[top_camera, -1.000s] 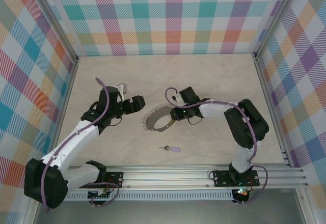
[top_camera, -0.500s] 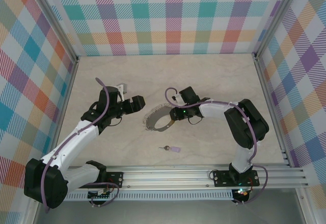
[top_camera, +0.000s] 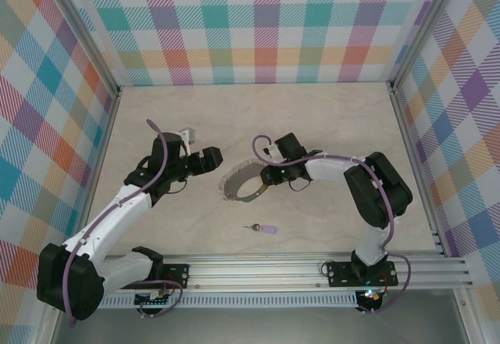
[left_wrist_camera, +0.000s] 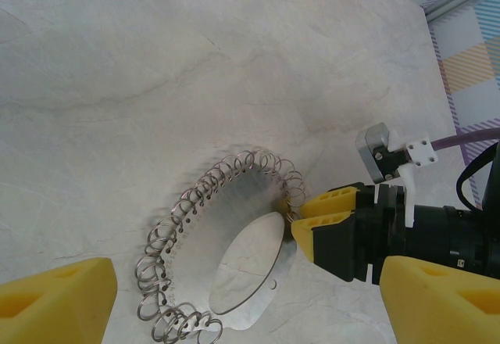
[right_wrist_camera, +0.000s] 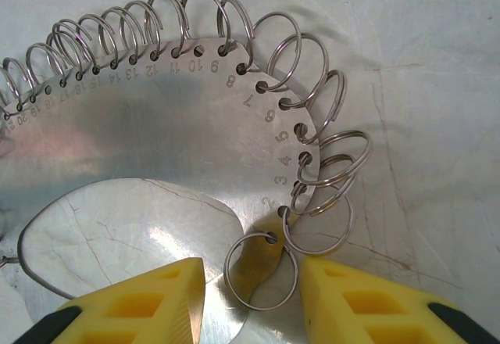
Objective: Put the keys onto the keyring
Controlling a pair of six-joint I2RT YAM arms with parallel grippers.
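Keys lie flat on the table, long axis left-right, apart from the ring on its near side. Right gripper (the nearer) straddles a ring loop, jaws slightly parted; left gripper gapes empty.

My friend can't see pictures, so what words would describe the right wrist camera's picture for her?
A shiny metal keyring with numbered holes and many wire loops is seen close up over a pale marbled table. The claw has a yellow finger on each side of the end loop.
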